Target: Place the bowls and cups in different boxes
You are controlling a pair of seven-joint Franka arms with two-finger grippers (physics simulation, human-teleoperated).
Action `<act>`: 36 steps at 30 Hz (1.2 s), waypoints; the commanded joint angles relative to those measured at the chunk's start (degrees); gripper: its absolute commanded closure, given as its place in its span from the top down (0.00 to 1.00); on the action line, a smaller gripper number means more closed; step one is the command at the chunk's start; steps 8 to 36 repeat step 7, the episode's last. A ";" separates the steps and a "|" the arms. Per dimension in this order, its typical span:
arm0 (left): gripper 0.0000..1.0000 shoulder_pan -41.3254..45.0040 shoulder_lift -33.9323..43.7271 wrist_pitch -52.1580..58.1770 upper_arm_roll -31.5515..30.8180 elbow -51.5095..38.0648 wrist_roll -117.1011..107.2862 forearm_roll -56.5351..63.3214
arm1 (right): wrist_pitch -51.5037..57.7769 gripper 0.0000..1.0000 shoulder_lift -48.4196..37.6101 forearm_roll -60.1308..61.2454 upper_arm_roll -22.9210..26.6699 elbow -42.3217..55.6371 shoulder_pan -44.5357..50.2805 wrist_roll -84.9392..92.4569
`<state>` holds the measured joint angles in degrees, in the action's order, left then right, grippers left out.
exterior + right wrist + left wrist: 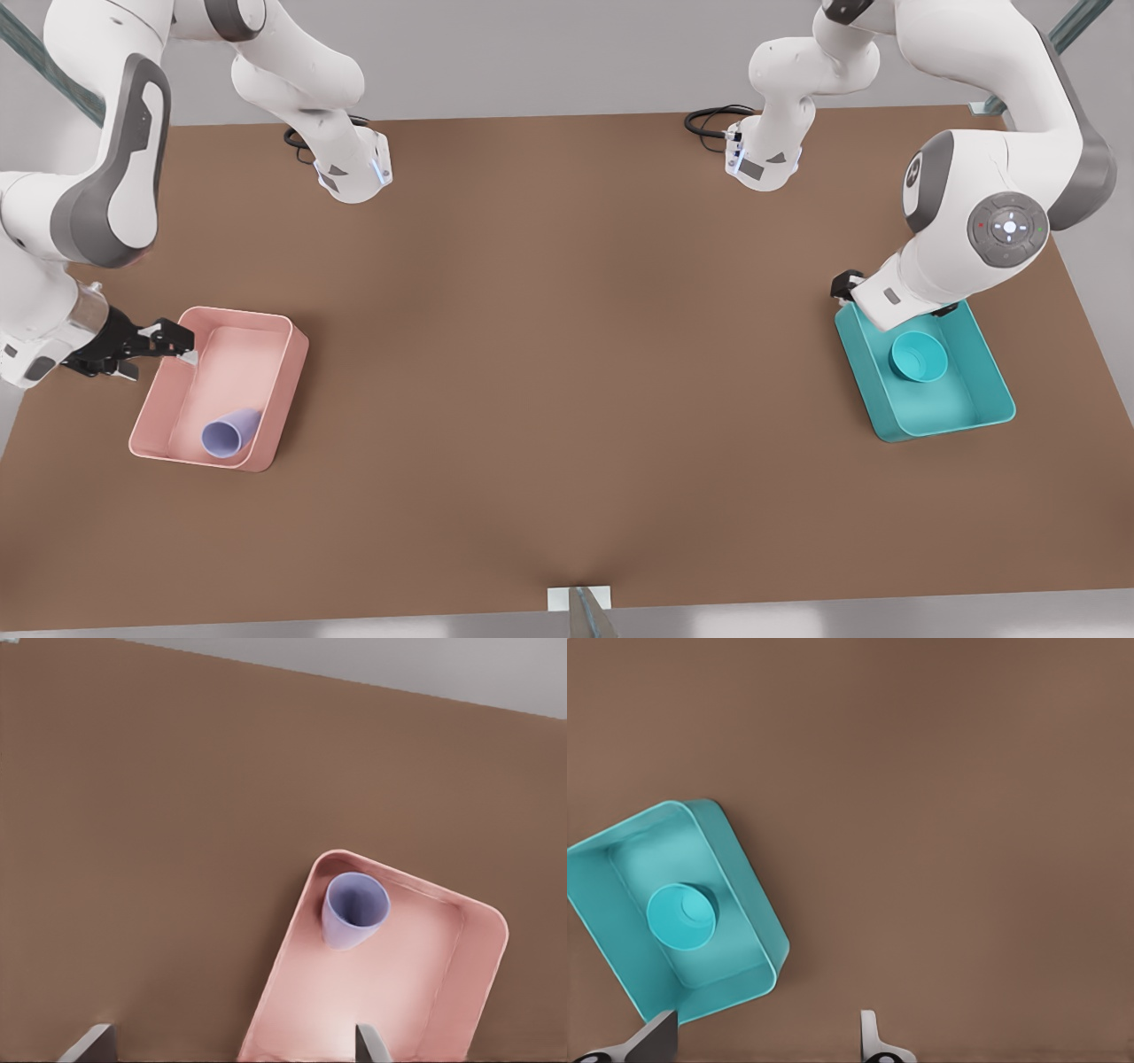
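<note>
The lavender cup (227, 434) (354, 909) lies tipped over in the near end of the pale pink box (285, 379) (483, 988), at the front view's left. My right gripper (174, 342) (230, 1050) hovers open and empty over that box's far end. At the front view's right, the teal bowl (919, 356) (682, 915) sits upright in the teal box (988, 377) (749, 881). My left gripper (762, 1041) is open and empty, above that box's far edge; in the front view its arm (921, 275) covers most of it.
Both boxes stand near the side edges of the brown table (567, 354). The arm bases (354, 173) (762, 159) and black cables (713, 120) are at the back edge. A small grey bracket (580, 602) sits at the front edge.
</note>
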<state>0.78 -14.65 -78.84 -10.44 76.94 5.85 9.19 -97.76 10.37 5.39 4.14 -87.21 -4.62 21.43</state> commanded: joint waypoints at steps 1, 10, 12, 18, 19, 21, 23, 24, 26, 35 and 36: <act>1.00 0.01 0.06 0.88 -0.02 -0.04 -2.24 0.03 | 11.63 1.00 -1.23 -0.56 -0.01 -1.03 -0.04 -12.29; 1.00 -0.08 0.06 0.88 0.06 -0.04 -2.24 0.03 | 12.24 1.00 -1.75 -0.91 -0.01 -0.94 0.05 -12.55; 1.00 -0.08 0.06 0.88 0.06 -0.04 -2.24 0.03 | 12.24 1.00 -1.75 -0.91 -0.01 -0.94 0.05 -12.55; 1.00 -0.08 0.06 0.88 0.06 -0.04 -2.24 0.03 | 12.24 1.00 -1.75 -0.91 -0.01 -0.94 0.05 -12.55; 1.00 -0.08 0.06 0.88 0.06 -0.04 -2.24 0.03 | 12.24 1.00 -1.75 -0.91 -0.01 -0.94 0.05 -12.55; 1.00 -0.08 0.06 0.88 0.06 -0.04 -2.24 0.03 | 12.24 1.00 -1.75 -0.91 -0.01 -0.94 0.05 -12.55; 1.00 -0.08 0.06 0.88 0.06 -0.04 -2.24 0.03 | 12.24 1.00 -1.75 -0.91 -0.01 -0.94 0.05 -12.55; 1.00 -0.08 0.06 0.88 0.06 -0.04 -2.24 0.03 | 12.24 1.00 -1.75 -0.91 -0.01 -0.94 0.05 -12.55; 1.00 -0.08 0.06 0.88 0.06 -0.04 -2.24 0.03 | 12.24 1.00 -1.75 -0.91 -0.01 -0.94 0.05 -12.55; 1.00 -0.08 0.06 0.88 0.06 -0.04 -2.24 0.03 | 12.24 1.00 -1.75 -0.91 -0.01 -0.94 0.05 -12.55; 1.00 -0.08 0.06 0.88 0.06 -0.04 -2.24 0.03 | 12.24 1.00 -1.75 -0.91 -0.01 -0.94 0.05 -12.55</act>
